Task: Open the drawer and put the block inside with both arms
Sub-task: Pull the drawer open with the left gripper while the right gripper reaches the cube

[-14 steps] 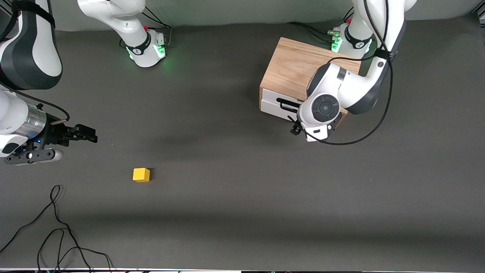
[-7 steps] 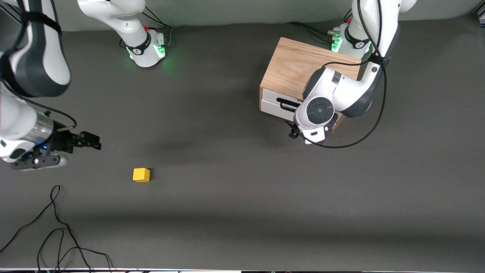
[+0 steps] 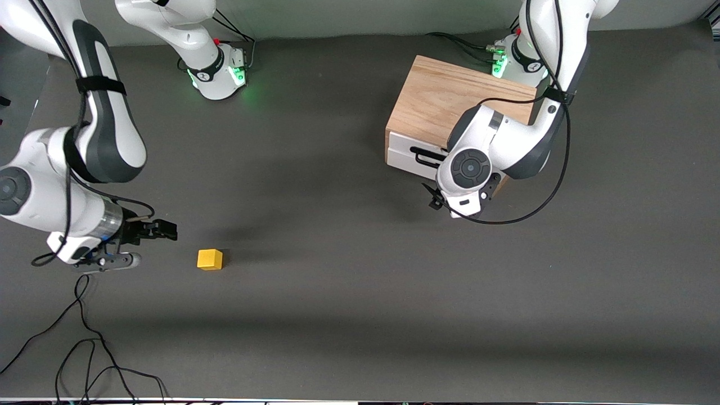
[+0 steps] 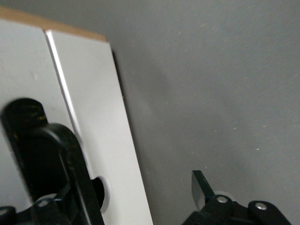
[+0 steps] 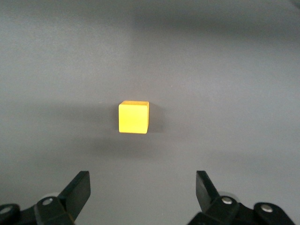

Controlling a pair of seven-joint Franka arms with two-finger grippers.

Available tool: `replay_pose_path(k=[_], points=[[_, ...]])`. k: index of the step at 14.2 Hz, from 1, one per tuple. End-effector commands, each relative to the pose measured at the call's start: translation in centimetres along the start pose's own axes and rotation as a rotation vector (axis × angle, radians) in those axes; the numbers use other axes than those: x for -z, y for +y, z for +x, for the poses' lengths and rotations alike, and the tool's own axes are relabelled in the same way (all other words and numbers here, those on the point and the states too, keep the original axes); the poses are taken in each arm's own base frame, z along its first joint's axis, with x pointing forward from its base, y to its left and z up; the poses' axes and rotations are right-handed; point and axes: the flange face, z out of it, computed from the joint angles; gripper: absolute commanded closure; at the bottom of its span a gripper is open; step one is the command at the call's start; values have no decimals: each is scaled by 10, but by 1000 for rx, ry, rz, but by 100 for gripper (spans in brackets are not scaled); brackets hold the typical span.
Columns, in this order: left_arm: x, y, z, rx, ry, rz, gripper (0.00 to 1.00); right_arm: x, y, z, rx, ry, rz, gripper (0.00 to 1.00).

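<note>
you have a dark grey table point(image 3: 349, 315) with a pale wall strip along the bases' edge. count: one box point(image 3: 444, 98), one drawer point(image 3: 406, 153), one block point(image 3: 210, 259), two arms, loose black cables point(image 3: 84, 349) at the near edge toward the right arm's end. the drawer sits closed in the box, which stands by the left arm's base. the block lies bare on the table, well apart from the box, nearer the front camera. right gripper point(image 5: 143, 190) hangs well above the block, fingers wide apart, holding nothing. left gripper point(image 4: 136, 194) is at the drawer front, spread, one finger point(image 4: 70, 159) against the handle, gripping nothing.
</note>
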Motion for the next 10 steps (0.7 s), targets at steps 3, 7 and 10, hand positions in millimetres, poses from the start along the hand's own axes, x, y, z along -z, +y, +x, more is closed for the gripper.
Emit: replay_pose_path(k=[3, 7, 10], points=[[31, 21, 1, -23, 68, -118, 1, -43, -9, 15, 5, 9, -5, 0], [22, 33, 1, -36, 67, -168, 1, -70, -7, 20, 3, 1, -6, 0], [15, 43, -1, -47, 76, -218, 1, -76, -8, 22, 4, 7, -7, 0]])
